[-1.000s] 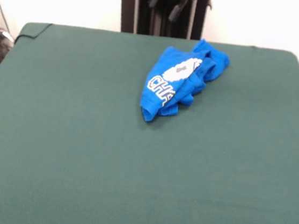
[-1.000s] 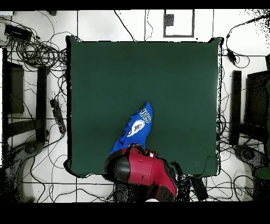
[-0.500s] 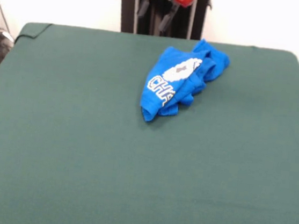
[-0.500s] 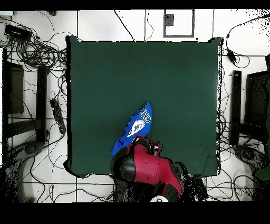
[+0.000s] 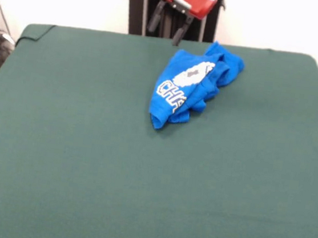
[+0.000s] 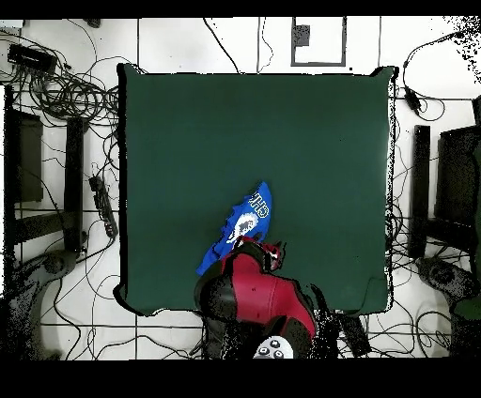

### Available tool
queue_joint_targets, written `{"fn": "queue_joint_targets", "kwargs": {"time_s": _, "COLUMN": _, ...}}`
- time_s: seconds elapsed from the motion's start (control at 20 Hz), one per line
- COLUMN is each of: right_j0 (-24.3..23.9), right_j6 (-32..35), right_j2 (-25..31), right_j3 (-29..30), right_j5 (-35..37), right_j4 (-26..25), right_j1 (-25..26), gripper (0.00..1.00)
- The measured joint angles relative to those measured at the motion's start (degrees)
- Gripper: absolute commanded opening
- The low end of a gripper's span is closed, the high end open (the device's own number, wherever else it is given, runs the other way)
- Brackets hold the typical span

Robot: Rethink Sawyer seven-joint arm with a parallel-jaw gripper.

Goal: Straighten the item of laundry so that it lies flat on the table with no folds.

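The item of laundry (image 5: 187, 85) is a bright blue T-shirt lying crumpled and folded over itself near the far edge of the dark green table (image 5: 87, 145), right of centre. White block letters and a white graphic show on its top. My gripper (image 5: 167, 29) hangs under its red housing above the table's far edge, just left of the shirt's far end and clear of it. Its two black fingers (image 5: 154, 23) are apart with nothing between them. In the overhead view the red arm (image 6: 256, 296) covers part of the shirt (image 6: 242, 228) on the table (image 6: 254, 131).
A dark upright column (image 5: 138, 6) stands behind the table's far edge. Tangled cables (image 6: 66, 89) lie on the floor around the table, and black stands (image 6: 419, 192) flank both of its sides. The cloth's far left corner (image 5: 38, 30) is slightly lifted.
The gripper has come lower into the front view, its red housing and both fingers now showing. In the overhead view the arm has shifted slightly. The shirt has not moved.
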Motion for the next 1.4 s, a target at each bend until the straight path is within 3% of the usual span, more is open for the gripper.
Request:
{"fn": "queue_joint_targets", "kwargs": {"time_s": 0.55, "right_j0": -2.17, "right_j6": 0.0, "right_j2": 2.6, "right_j3": 0.0, "right_j5": -0.6, "right_j4": 0.0, "right_j1": -0.09, "gripper": 1.0}}
{"fn": "queue_joint_targets", "kwargs": {"time_s": 1.4, "right_j0": -1.76, "right_j6": 0.0, "right_j2": 5.35, "right_j3": -3.17, "right_j5": -2.58, "right_j4": -1.69, "right_j1": -0.4, "gripper": 1.0}}
